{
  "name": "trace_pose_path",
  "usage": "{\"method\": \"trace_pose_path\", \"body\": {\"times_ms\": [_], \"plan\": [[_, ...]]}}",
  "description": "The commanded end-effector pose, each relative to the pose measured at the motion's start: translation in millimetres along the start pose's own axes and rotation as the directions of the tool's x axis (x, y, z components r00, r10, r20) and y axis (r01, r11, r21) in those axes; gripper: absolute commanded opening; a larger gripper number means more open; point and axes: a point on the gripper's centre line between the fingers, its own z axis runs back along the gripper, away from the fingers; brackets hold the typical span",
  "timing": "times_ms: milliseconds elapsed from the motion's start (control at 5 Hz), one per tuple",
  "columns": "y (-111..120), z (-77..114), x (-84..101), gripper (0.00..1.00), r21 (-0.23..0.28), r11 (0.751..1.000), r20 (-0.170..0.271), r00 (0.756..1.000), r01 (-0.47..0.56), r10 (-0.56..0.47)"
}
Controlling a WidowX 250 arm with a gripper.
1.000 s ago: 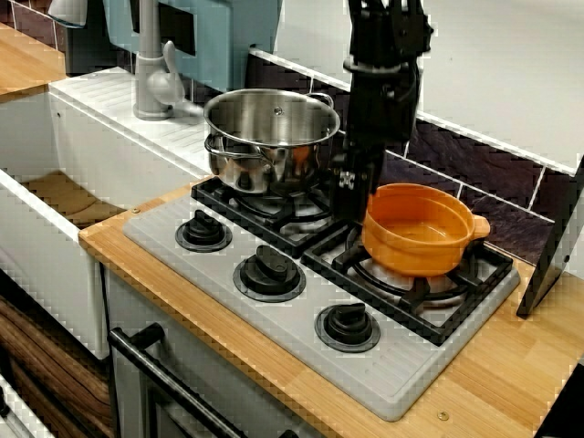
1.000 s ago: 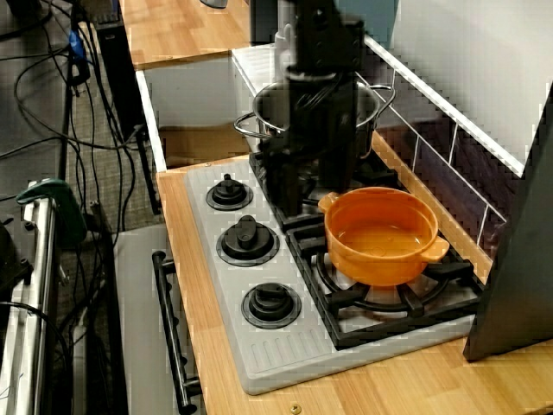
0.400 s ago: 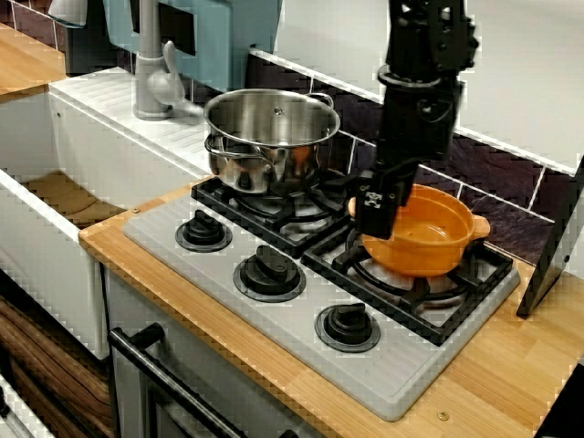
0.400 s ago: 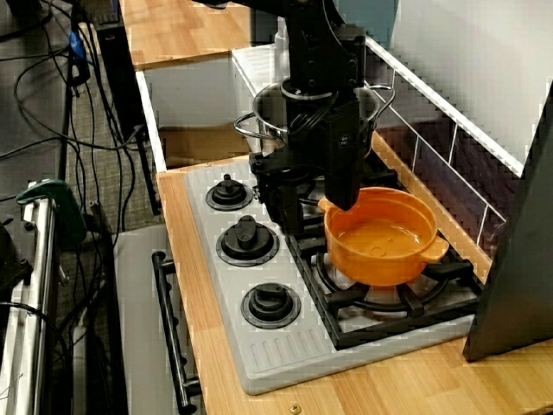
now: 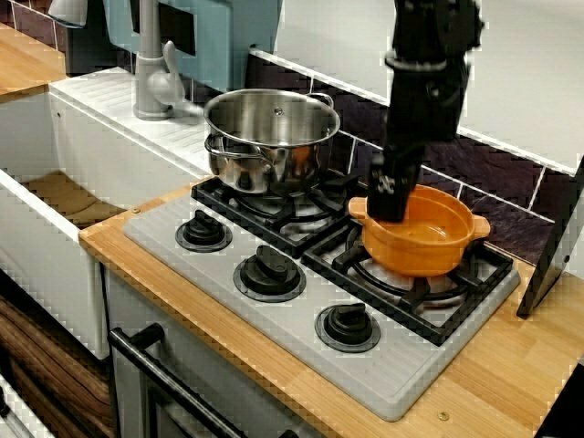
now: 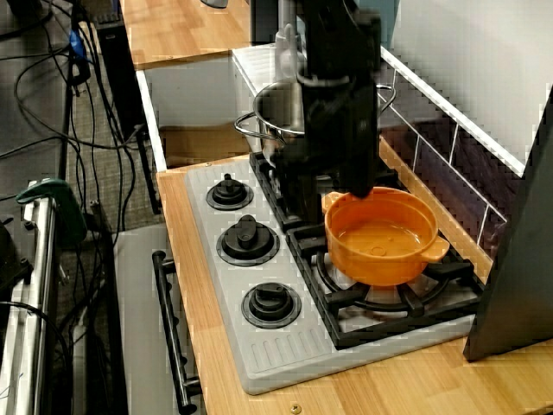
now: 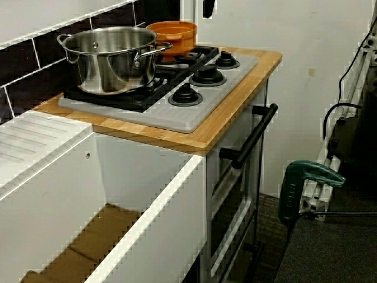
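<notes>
An empty orange pot [image 5: 424, 233] with two small handles sits on the right burner of the black grate. My gripper [image 5: 388, 208] hangs down from above at the pot's left rim, by its left handle. In the view from the stove's right end my gripper [image 6: 333, 203] seems open: one finger [image 6: 302, 203] stands on the steel-pot side and the other finger [image 6: 359, 177] over the orange pot's [image 6: 380, 242] far rim. Nothing is held. In the view from the sink side only the gripper's tip [image 7: 208, 8] shows, above the orange pot [image 7: 174, 34].
A steel pot [image 5: 271, 137] stands on the left burner, close behind the arm. Three black knobs [image 5: 268, 272] line the grey hob's front. A white sink [image 5: 55, 196] with a grey faucet [image 5: 151, 64] lies left. A dark panel [image 5: 557, 246] leans at right.
My gripper moved right, from the gap between the two pots to the orange pot's left rim, and rose slightly. Both pots stayed put.
</notes>
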Motion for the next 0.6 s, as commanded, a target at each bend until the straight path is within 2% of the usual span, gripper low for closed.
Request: {"method": "trace_pose_path", "body": {"times_ms": [0, 400], "plan": [[6.4, -2.0, 12.5, 1.0, 0.045, 0.997, 0.011, 0.998, -0.06, 0.059], [8.7, -10.5, 14.7, 1.0, 0.058, 0.995, -0.006, 0.997, -0.078, 0.079]]}}
